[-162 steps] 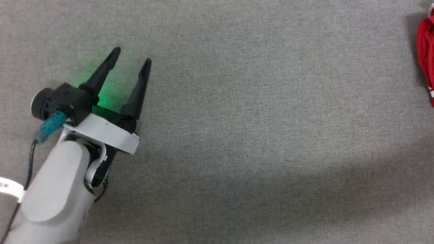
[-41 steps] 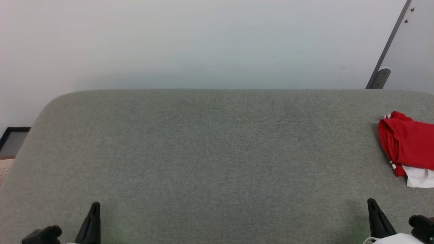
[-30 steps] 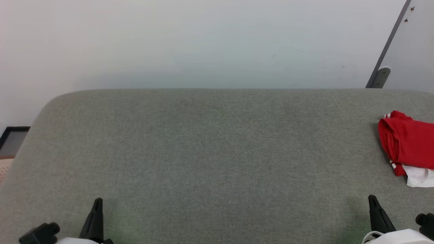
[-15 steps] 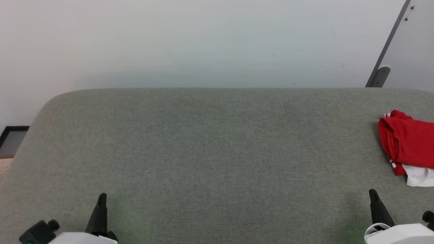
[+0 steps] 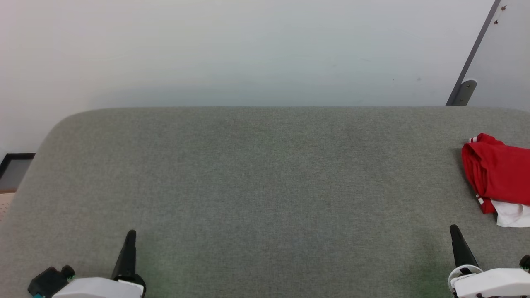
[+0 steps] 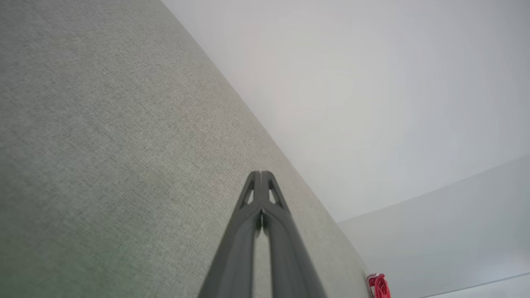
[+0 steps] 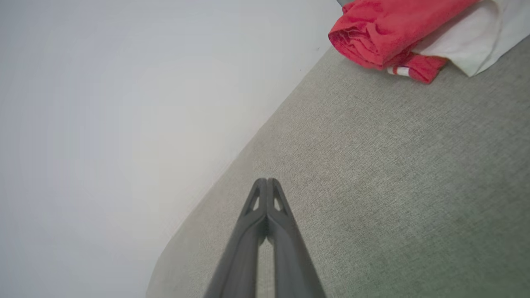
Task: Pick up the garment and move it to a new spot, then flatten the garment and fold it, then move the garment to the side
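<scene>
The garment (image 5: 497,176), a red bundle with a white sleeve showing at its near side, lies at the far right of the grey upholstered surface (image 5: 265,186). The right gripper (image 5: 454,227), fingers pressed together and empty, sits near it at the near right. The left gripper (image 5: 131,232), likewise closed on nothing, is well apart at the near left. A pale wall (image 5: 248,49) stands behind.

I'm looking at a grey fabric surface (image 5: 265,186). A bunched red-and-white shirt (image 5: 497,174) lies near its right edge.

Left hand (image 6: 261,173), right hand (image 7: 267,180): both closed, pointing forward, seemingly level.
</scene>
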